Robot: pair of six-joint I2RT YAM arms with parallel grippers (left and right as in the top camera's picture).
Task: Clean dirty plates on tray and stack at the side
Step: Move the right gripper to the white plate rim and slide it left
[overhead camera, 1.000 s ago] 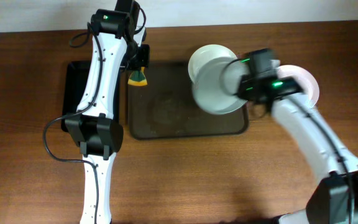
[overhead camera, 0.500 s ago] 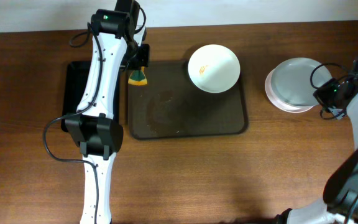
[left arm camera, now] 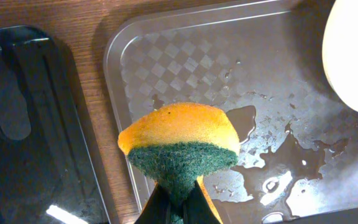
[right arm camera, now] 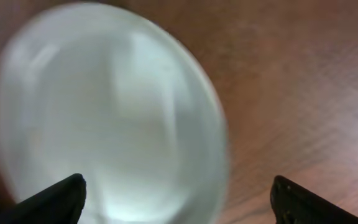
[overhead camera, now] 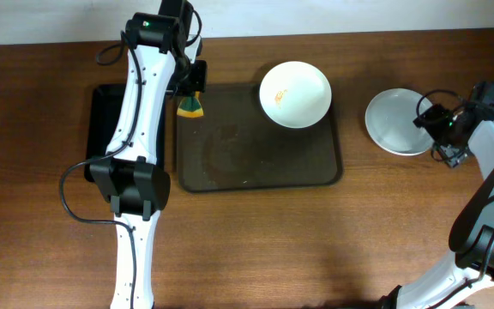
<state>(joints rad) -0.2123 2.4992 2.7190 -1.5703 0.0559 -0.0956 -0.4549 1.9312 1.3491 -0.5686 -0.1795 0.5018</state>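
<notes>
Overhead: since a second ago the right end effector (overhead camera: 429, 120) has left the tray (overhead camera: 256, 167) and now sits far right, at the rim of the pale plate (overhead camera: 395, 122) on the bench (overhead camera: 316, 240). A smeared white plate (overhead camera: 295, 94) lies in the tray's upper right, rightward of the left end effector (overhead camera: 193, 90), which looks nearer.

Left wrist: that end effector is clamped on a sponge (left arm camera: 179, 140). Puddles (left arm camera: 272, 162) on the tray show only here.

Right wrist: blurred, with the jaws spread wide over the pale plate.

Even light; plate (right arm camera: 110, 118) blurred, glare on tray (left arm camera: 185, 56)
</notes>
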